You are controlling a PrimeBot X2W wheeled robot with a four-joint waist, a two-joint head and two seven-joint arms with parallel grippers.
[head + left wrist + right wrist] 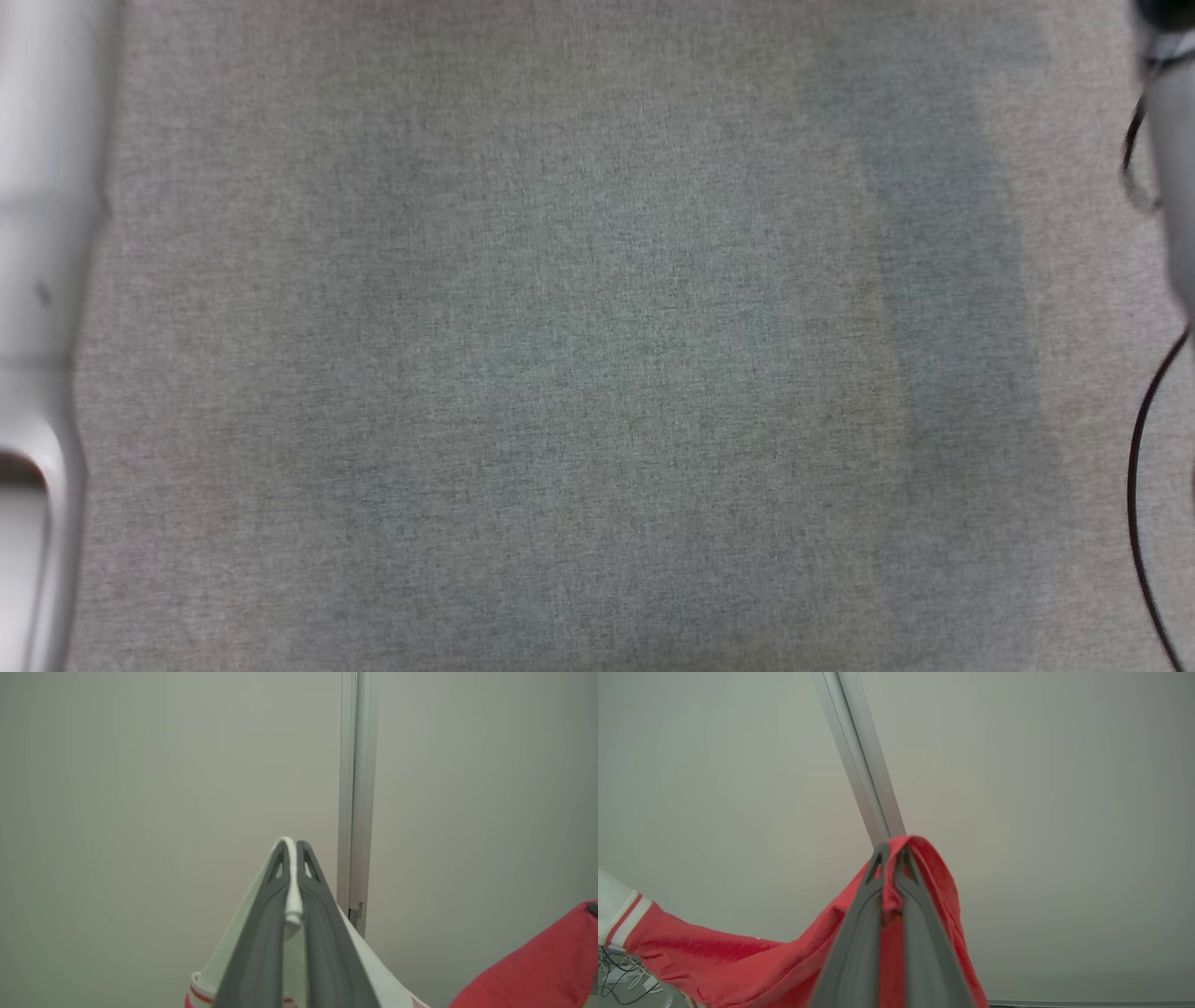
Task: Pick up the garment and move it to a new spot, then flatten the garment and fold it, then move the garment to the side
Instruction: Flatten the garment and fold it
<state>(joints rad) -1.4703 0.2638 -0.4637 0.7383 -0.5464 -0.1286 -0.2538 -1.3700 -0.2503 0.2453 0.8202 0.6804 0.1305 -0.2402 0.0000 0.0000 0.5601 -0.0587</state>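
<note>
Left gripper (290,846), right gripper (892,849); jaws pinching garment (738,961), seemingly raised

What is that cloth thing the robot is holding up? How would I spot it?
Look at the pale wall with the metal rail; in front of it hangs the garment, pinched by the right gripper and left gripper. It is red with white, red-striped trim.

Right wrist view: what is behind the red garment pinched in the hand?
A pale wall and a slanted metal rail stand behind the garment, which the right hand is shut on. The rail's lower stretch is covered by cloth and fingers.
</note>
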